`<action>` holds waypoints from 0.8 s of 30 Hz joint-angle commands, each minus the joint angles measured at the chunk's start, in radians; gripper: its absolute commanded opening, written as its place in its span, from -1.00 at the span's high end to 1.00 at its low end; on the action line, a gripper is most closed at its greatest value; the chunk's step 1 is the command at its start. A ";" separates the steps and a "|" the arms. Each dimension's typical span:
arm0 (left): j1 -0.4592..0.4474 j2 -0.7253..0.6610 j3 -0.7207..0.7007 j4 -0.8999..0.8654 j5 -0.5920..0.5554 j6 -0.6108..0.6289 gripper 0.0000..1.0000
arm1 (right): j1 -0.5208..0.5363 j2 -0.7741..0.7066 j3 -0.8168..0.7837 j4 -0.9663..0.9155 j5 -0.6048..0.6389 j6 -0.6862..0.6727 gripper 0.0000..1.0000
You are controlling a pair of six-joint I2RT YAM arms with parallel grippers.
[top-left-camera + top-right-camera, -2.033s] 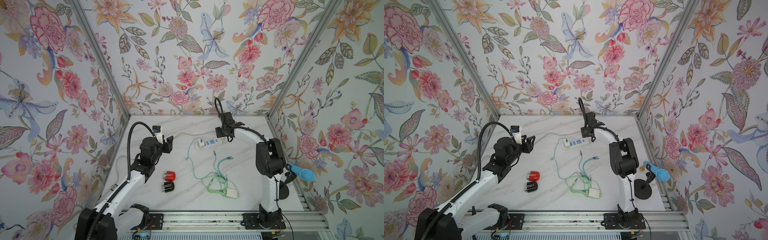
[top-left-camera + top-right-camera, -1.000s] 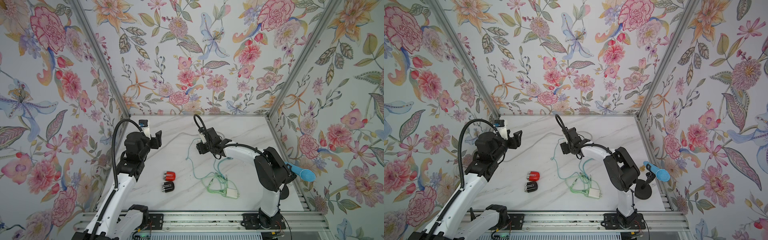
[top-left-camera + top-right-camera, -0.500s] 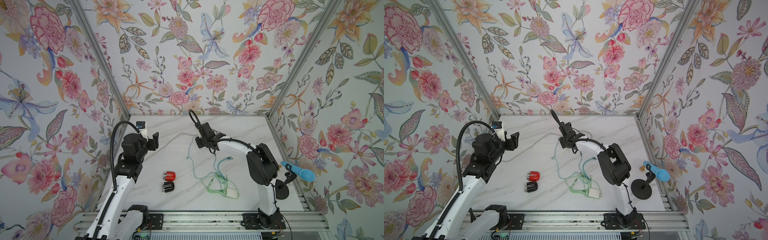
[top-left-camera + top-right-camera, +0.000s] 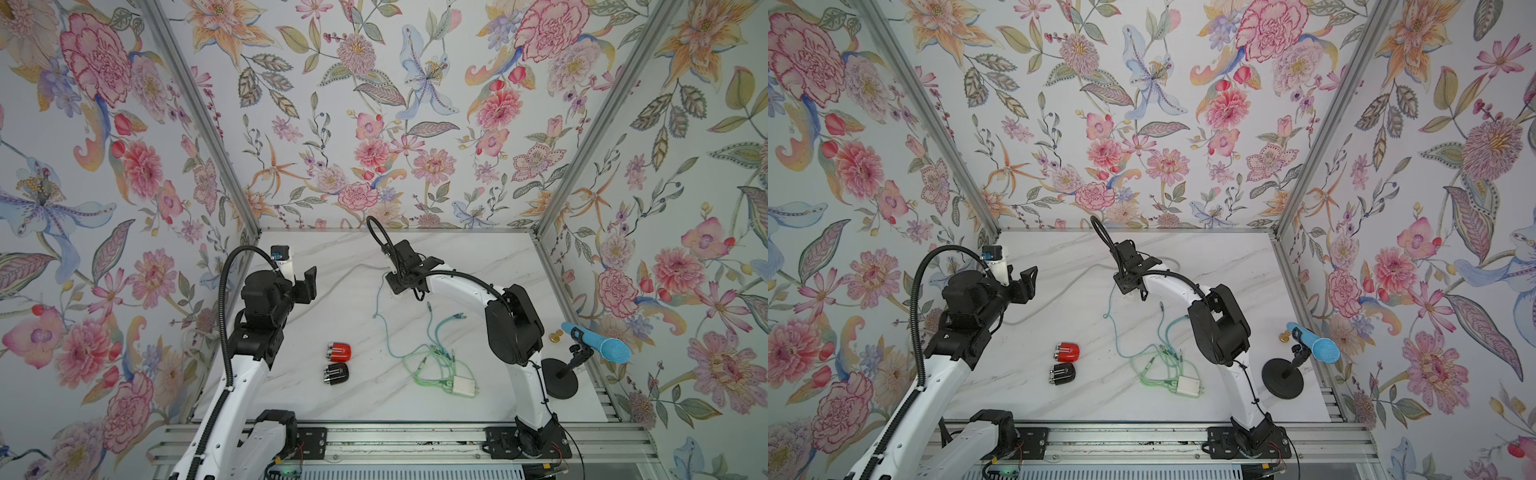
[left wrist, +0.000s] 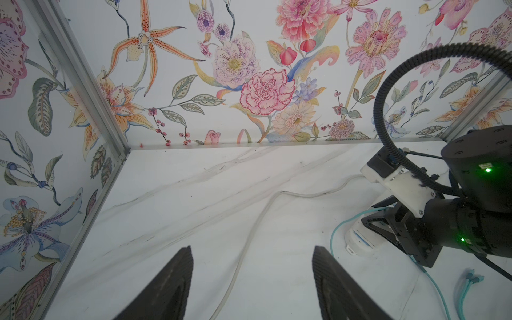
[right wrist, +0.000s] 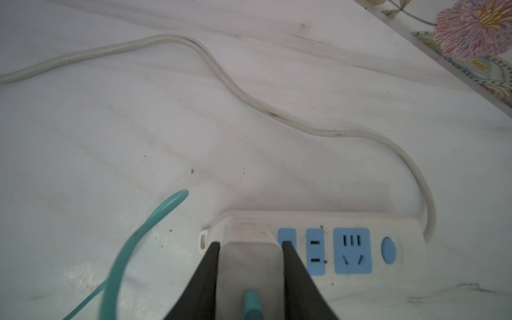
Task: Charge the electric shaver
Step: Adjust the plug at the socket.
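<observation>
While right fingers [image 6: 206, 279] clamp the white adapter [image 6: 250, 266] seated on the power strip [image 6: 407, 230] and left fingers [image 5: 171, 285] gape empty, any tug could drag the strip or snag the teal cable [image 6: 250, 307]; red shaver [image 4: 340, 352] and black shaver [image 4: 337, 373] lie at its 7 o'clock.

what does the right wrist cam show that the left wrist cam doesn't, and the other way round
Only the right wrist view: the white adapter with its teal plug, clamped in the right end effector, and the socket slots.
Only the left wrist view: the open, empty left end effector, the right arm from outside, and loose teal connectors.
Both: the power strip, its white cord, the teal cable and the marble table.
</observation>
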 commanded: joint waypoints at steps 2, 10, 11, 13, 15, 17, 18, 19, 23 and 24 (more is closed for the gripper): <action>0.013 -0.003 -0.012 0.008 0.020 0.009 -0.43 | 0.002 0.009 -0.083 -0.056 0.021 -0.004 0.47; 0.018 0.007 -0.009 0.009 0.022 0.007 -0.42 | -0.024 -0.037 -0.246 0.075 -0.021 0.048 0.47; 0.017 0.010 -0.008 0.009 0.023 0.006 -0.43 | -0.024 -0.031 -0.245 0.076 -0.024 0.045 0.47; 0.016 0.012 -0.006 0.008 0.024 0.003 -0.43 | -0.028 -0.018 -0.237 0.076 -0.031 0.035 0.47; 0.017 0.013 -0.006 0.008 0.025 0.000 -0.43 | -0.034 -0.004 -0.224 0.073 -0.039 0.025 0.47; 0.017 0.013 -0.006 0.005 0.023 0.000 -0.43 | -0.040 0.012 -0.212 0.070 -0.058 0.017 0.47; 0.017 0.014 -0.007 0.005 0.021 -0.002 -0.43 | -0.043 0.021 -0.206 0.064 -0.064 0.012 0.47; 0.017 0.015 -0.008 0.006 0.021 -0.002 -0.43 | -0.045 0.034 -0.195 0.050 -0.066 0.006 0.47; 0.017 0.022 -0.005 0.006 0.018 0.000 -0.43 | -0.042 0.063 -0.183 0.021 -0.066 -0.013 0.47; 0.017 0.023 -0.005 0.006 0.018 0.001 -0.43 | -0.042 0.063 -0.189 0.022 -0.066 -0.014 0.47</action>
